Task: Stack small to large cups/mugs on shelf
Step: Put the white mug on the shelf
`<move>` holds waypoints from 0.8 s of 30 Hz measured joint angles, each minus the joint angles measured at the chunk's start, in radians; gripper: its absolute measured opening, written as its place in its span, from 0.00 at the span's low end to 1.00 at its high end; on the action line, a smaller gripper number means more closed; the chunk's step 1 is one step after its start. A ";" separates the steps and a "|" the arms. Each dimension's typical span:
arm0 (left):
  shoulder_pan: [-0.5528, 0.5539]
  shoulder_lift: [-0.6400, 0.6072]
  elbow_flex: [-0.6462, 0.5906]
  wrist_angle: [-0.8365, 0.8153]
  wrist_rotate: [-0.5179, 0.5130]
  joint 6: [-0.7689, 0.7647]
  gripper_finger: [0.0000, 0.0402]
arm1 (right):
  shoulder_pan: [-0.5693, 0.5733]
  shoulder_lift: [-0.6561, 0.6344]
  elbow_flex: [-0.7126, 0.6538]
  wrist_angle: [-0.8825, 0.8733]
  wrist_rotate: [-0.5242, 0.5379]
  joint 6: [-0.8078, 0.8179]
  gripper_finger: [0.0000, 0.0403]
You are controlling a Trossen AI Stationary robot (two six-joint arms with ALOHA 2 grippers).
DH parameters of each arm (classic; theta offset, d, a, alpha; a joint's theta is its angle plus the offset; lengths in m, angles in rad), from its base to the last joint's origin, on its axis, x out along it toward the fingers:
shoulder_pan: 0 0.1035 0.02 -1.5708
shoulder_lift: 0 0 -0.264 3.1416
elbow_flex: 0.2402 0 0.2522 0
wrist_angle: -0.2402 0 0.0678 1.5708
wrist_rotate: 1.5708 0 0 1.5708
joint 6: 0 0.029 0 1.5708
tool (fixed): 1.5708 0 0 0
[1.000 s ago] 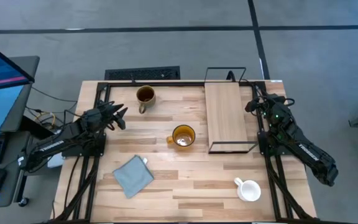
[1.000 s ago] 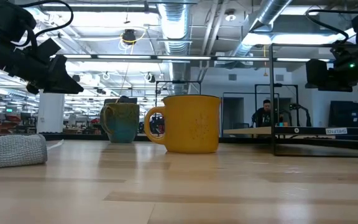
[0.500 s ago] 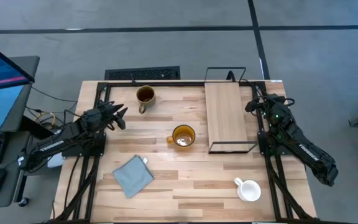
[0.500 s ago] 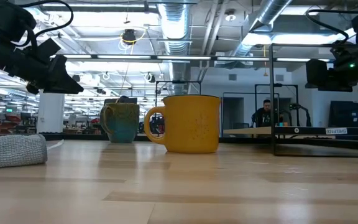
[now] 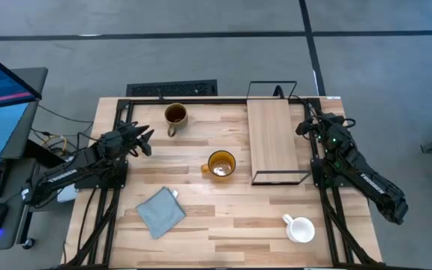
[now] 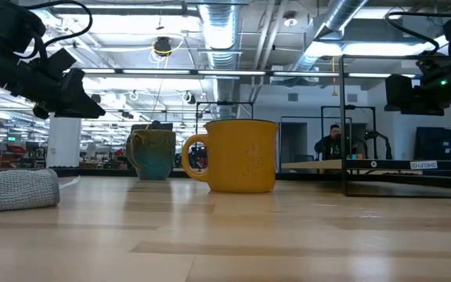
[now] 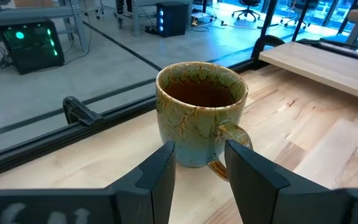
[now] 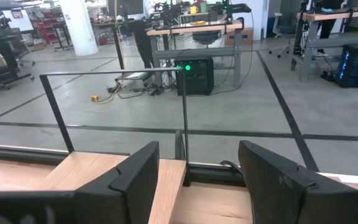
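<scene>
A dark brown-olive mug (image 5: 175,115) stands upright at the far left of the table; it also shows in the left wrist view (image 7: 201,112) and the low view (image 6: 151,153). An amber-yellow mug (image 5: 220,165) stands mid-table, also in the low view (image 6: 239,155). A small white mug (image 5: 300,229) lies at the near right. The shelf (image 5: 273,139), a light board on a black wire frame, stands at the far right. My left gripper (image 5: 144,140) is open, above the table, short of the dark mug. My right gripper (image 5: 303,126) is open beside the shelf's right side.
A grey-blue folded cloth (image 5: 160,212) lies at the near left, also in the low view (image 6: 14,190). A computer case stands beyond the far edge. A person (image 6: 333,143) sits far off in the room behind.
</scene>
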 joint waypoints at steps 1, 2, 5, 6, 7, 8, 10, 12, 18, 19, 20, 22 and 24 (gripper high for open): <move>0.000 0.000 0.000 0.001 0.000 -0.011 0.32 | 0.000 0.000 0.000 0.000 0.000 0.000 0.61; 0.000 0.000 0.000 0.002 0.000 -0.023 0.32 | 0.000 0.000 0.000 0.000 0.000 0.000 0.61; 0.000 0.000 0.000 0.009 0.000 -0.034 0.32 | 0.000 0.000 0.000 0.000 0.000 0.000 0.61; 0.000 0.000 0.000 0.009 0.000 -0.034 0.32 | 0.000 0.000 0.000 0.000 0.000 0.000 0.61; 0.000 0.000 0.000 0.009 0.000 -0.034 0.32 | 0.000 0.000 0.000 0.000 0.000 0.000 0.61; 0.000 0.000 0.000 0.009 0.000 -0.032 0.32 | 0.000 0.000 0.000 0.000 0.000 0.000 0.61; 0.000 0.000 0.000 0.009 0.000 -0.028 0.32 | 0.000 0.000 0.000 0.000 0.000 0.000 0.61; 0.000 0.000 0.000 0.010 0.000 -0.033 0.32 | 0.000 0.000 0.000 0.000 0.000 0.000 0.61; 0.000 0.000 0.000 0.014 -0.002 -0.024 0.32 | 0.000 0.000 0.000 0.000 0.000 0.000 0.61; 0.000 0.000 0.000 0.017 -0.002 -0.025 0.32 | 0.000 0.000 0.000 0.000 0.000 0.000 0.61; 0.000 0.000 -0.001 0.023 -0.002 -0.028 0.32 | 0.000 0.000 0.000 0.000 0.000 0.000 0.61; 0.000 0.000 -0.002 0.036 -0.002 -0.029 0.32 | 0.000 0.000 0.000 0.000 0.000 0.000 0.61; 0.000 0.000 -0.003 0.045 -0.002 -0.028 0.32 | 0.000 0.000 0.000 0.000 0.000 0.000 0.61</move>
